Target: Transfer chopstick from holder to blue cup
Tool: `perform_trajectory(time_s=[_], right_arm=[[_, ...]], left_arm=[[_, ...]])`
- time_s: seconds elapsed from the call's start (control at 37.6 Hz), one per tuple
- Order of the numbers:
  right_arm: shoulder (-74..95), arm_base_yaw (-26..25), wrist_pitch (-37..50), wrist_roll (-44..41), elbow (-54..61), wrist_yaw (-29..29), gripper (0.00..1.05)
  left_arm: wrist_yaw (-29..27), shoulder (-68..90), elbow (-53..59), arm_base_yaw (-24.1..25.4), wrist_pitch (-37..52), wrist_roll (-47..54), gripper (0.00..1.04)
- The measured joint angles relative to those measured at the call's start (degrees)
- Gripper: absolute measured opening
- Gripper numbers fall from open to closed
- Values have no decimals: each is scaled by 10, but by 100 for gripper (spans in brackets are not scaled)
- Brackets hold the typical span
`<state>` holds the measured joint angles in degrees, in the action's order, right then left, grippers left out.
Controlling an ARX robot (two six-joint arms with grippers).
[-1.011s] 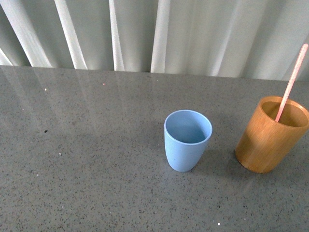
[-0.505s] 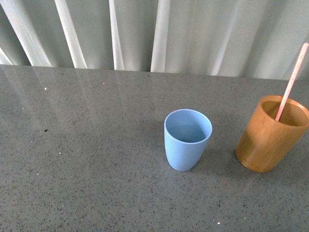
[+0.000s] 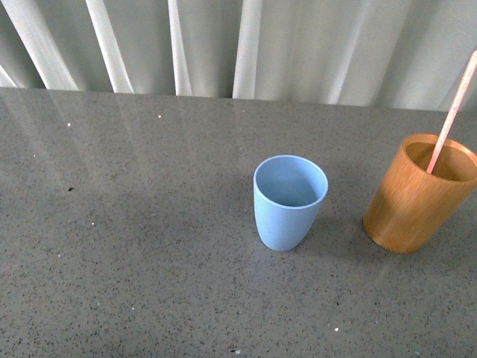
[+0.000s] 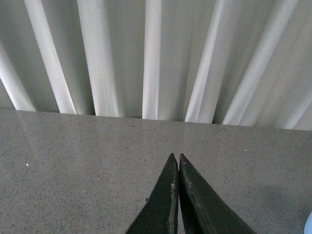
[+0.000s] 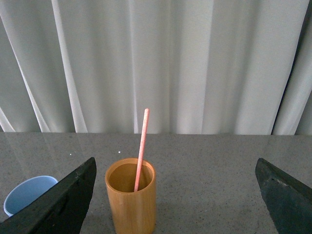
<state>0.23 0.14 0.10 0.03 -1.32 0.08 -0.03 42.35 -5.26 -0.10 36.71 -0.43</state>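
The light blue cup stands upright and empty near the middle of the grey table. The orange-brown wooden holder stands to its right, with one pink-red chopstick leaning out of it toward the right. In the right wrist view the holder and chopstick sit ahead of my right gripper, nearer its left finger; its jaws are wide open and empty, and the blue cup shows at the edge. My left gripper is shut and empty over bare table. Neither gripper shows in the front view.
A white pleated curtain hangs along the table's far edge. The grey speckled tabletop stretches to the left of the cups. A corner of the blue cup shows in the left wrist view.
The cups and the table's far edge sit higher in the front view than before, so the view has shifted. The cups keep their places relative to each other.
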Motion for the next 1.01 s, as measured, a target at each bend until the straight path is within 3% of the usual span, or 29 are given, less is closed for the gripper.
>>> perform_trajectory(time_s=[0.32, 1.01], right_arm=[[0, 0, 0, 0, 0, 0, 95], [0, 0, 0, 0, 0, 0, 95]], left_arm=[[-1, -100, 42, 0, -47, 0, 4], [0, -298, 42, 0, -239, 1, 4]])
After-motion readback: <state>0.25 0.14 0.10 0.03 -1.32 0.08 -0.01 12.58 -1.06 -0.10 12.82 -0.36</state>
